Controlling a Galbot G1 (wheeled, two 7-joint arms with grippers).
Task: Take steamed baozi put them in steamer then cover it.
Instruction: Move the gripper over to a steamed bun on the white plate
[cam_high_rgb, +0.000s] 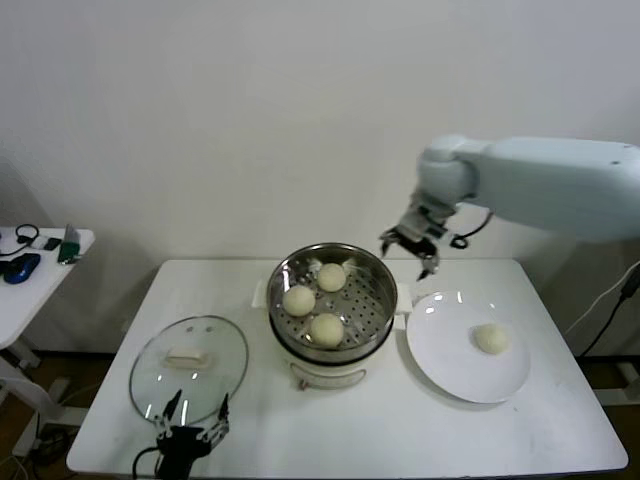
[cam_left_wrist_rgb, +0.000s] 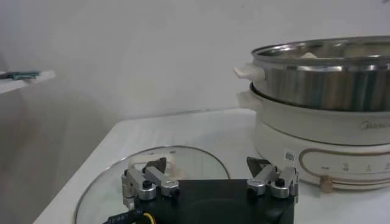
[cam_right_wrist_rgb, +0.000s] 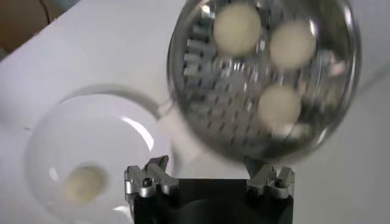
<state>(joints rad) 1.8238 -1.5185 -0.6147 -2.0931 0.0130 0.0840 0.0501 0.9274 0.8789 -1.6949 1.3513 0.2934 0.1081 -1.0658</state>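
baozi (cam_high_rgb: 490, 338) number four sits alone on the plate (cam_high_rgb: 445, 365). my right claw (cam_high_rgb: 410, 243), open and empty, hovers beside the steamer (cam_high_rgb: 375, 300); i'd descend centred, closing gently.

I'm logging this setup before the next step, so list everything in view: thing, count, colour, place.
Buns in steamer: three, cream-white, on the perforated floor.
Bun on plate: one, cream-white.
Steamer: one, shiny steel on white base, table centre.
Plate: one, white, to the steamer's right.
Lid: one, clear glass with white handle, flat on the table left of the steamer.
Table: one, white.
Side table: one, white, far left, holding small items.
Left gripper: open, at the lid's near edge.
Right gripper: open, raised behind the steamer's right rim.
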